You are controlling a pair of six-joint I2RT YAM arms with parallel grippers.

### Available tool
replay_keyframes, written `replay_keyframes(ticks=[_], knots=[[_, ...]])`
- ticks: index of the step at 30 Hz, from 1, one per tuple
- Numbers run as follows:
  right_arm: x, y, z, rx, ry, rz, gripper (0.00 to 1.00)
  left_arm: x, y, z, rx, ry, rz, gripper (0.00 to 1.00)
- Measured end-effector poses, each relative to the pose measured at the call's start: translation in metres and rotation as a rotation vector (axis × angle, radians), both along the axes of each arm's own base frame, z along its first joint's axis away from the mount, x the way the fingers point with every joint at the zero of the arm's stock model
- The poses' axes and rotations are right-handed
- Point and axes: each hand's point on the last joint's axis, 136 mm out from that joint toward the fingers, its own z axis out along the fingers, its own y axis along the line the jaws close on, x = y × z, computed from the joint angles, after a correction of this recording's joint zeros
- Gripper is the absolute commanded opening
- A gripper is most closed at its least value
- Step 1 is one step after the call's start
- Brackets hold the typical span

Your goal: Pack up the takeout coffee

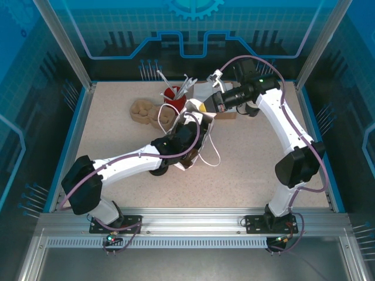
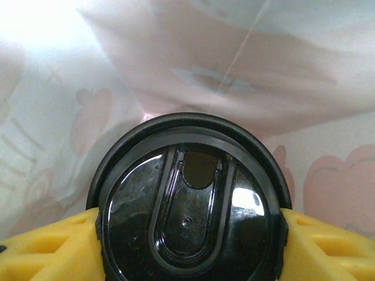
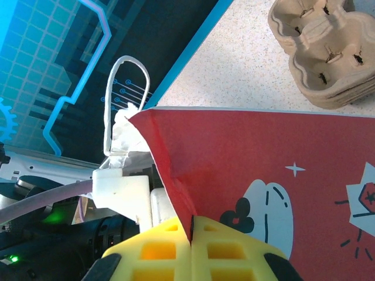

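So the takeout coffee (image 2: 187,222) is down inside the red-and-white paper bag (image 3: 263,152), with the left end effector (image 2: 187,254) letting go of it at the lid. The right end effector (image 3: 192,246) is pinched tight on the bag's edge, and the bag stands on the worktop (image 1: 252,170).

one coffee (image 2: 190,216), one bag (image 3: 281,158), one carrier stack (image 3: 325,52)
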Motion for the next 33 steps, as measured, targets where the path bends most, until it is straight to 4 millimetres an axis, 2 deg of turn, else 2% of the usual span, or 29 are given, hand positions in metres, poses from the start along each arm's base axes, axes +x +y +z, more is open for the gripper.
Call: replay_keyframes(ticks=[19,27,33], knots=[[0.009,0.003,-0.007,-0.014,-0.009,0.0,0.0,0.005,-0.005,-0.013,0.006,0.097,0.01,0.68],[0.012,-0.004,-0.032,-0.029,-0.005,-0.02,0.0,-0.003,-0.008,-0.036,0.044,0.226,0.011,0.68],[0.006,-0.009,-0.045,-0.034,-0.009,-0.025,0.0,-0.015,-0.01,-0.049,0.065,0.31,-0.008,0.68]])
